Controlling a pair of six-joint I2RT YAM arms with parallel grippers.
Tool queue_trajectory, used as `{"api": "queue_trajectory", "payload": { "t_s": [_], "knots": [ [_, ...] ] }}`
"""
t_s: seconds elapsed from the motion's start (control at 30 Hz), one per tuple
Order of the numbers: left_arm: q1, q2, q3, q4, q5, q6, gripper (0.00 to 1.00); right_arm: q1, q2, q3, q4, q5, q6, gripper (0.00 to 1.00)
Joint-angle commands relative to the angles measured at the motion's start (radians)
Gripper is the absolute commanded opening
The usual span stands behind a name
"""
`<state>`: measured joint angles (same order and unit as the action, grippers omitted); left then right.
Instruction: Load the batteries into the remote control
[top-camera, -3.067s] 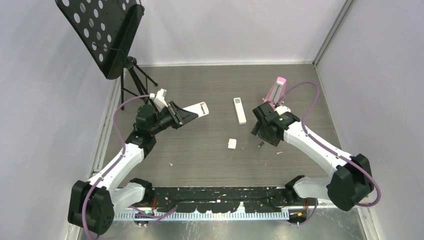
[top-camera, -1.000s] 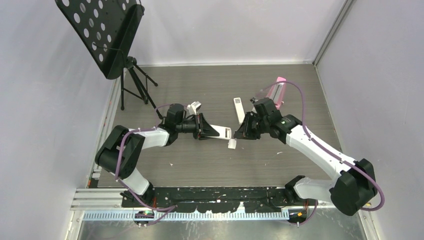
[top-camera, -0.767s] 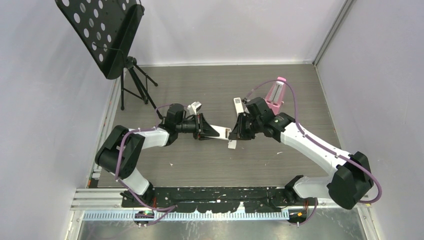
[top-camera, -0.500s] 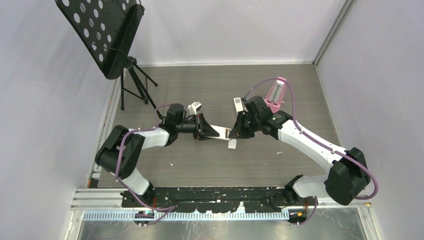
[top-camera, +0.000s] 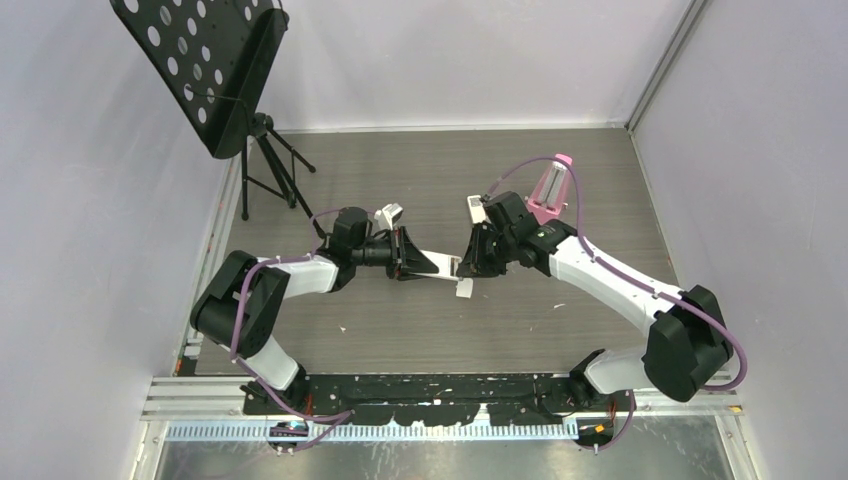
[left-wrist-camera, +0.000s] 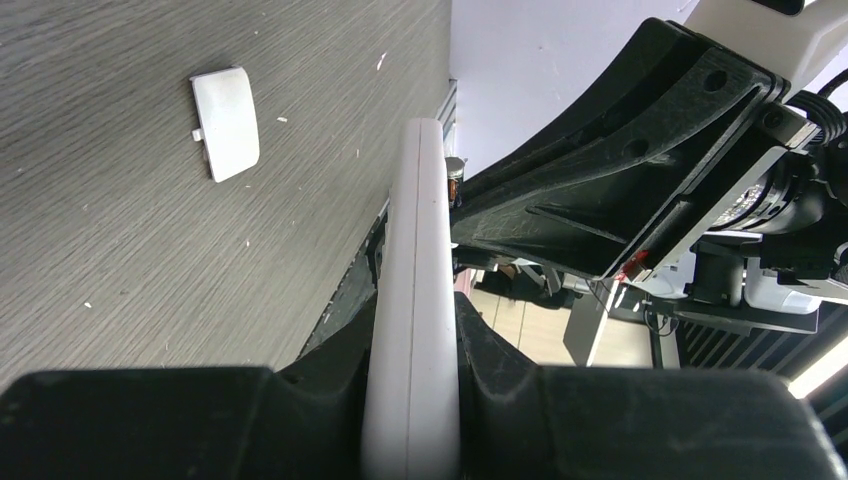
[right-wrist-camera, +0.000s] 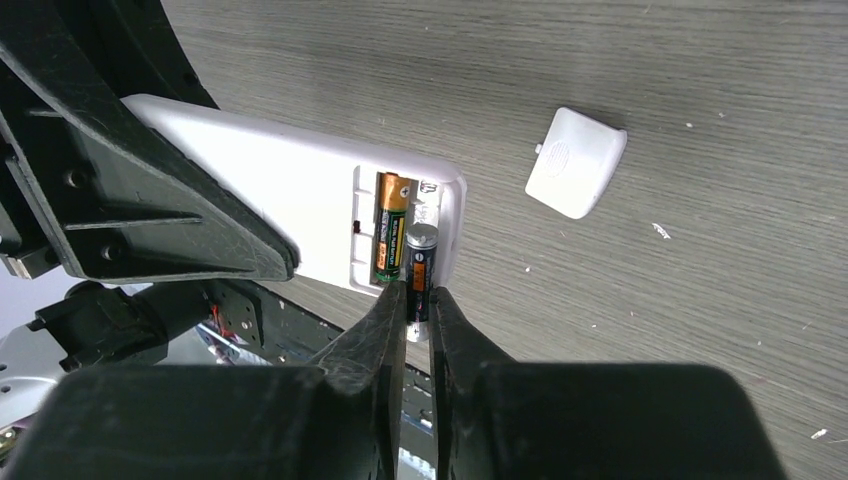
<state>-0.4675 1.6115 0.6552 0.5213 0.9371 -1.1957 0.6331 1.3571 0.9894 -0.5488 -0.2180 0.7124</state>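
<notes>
**Inspector:** Both arms have closed in to mid-table since the earliest view. Over the last second the right gripper (right-wrist-camera: 417, 300) has crept up against the free end of the short white rounded plastic remote control (right-wrist-camera: 270, 185).

**Clerk:** Who has the remote?

**Inspector:** The left gripper (left-wrist-camera: 418, 345) does. Its jaws are clamped narrowly on the two faces, holding it bay-up off the grey wood-grain table (top-camera: 400, 330). The plain back and open bay face the right wrist. One gold-and-black cylinder, the seated battery (right-wrist-camera: 390, 235), already lies in the inner slot.

**Clerk:** And the right claw?

**Inspector:** It is nearly closed, with its fingers (right-wrist-camera: 385, 320) pinching the lower half of a dark slender cylinder with a silver tip. This held battery (right-wrist-camera: 419, 265) points straight out from the claw. Its tip is over the empty outer slot and its tail sticks out past the remote's edge.

**Clerk:** Alignment?

**Inspector:** Its long axis runs parallel with the seated battery, just beside it, across the remote's end. In my judgement the remaining travel is forward along that axis, then down into the slot.

**Clerk:** Pose?

**Inspector:** The two arms reach inward and meet nose to nose. The small white plastic battery cover (right-wrist-camera: 577, 163) lies on the table nearby, out of the way.
</notes>
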Motion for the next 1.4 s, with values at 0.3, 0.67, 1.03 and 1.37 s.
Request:
{"api": "queue_trajectory", "payload": {
  "t_s": [0.3,0.67,1.03,1.37],
  "knots": [
    [-0.007,-0.044,0.011,0.054,0.021,0.000,0.00,0.007,0.014,0.032,0.059,0.013,0.004,0.17],
    [-0.007,-0.044,0.007,0.072,0.019,-0.017,0.00,0.007,0.026,0.048,0.024,0.039,0.019,0.27],
    [-0.006,-0.057,0.004,0.086,0.019,-0.102,0.00,0.004,-0.080,0.021,0.086,0.075,0.065,0.69],
    [-0.005,-0.073,-0.064,0.422,-0.136,-0.497,0.00,0.001,-0.340,-0.165,0.384,0.241,0.315,0.90]
  ]
}}
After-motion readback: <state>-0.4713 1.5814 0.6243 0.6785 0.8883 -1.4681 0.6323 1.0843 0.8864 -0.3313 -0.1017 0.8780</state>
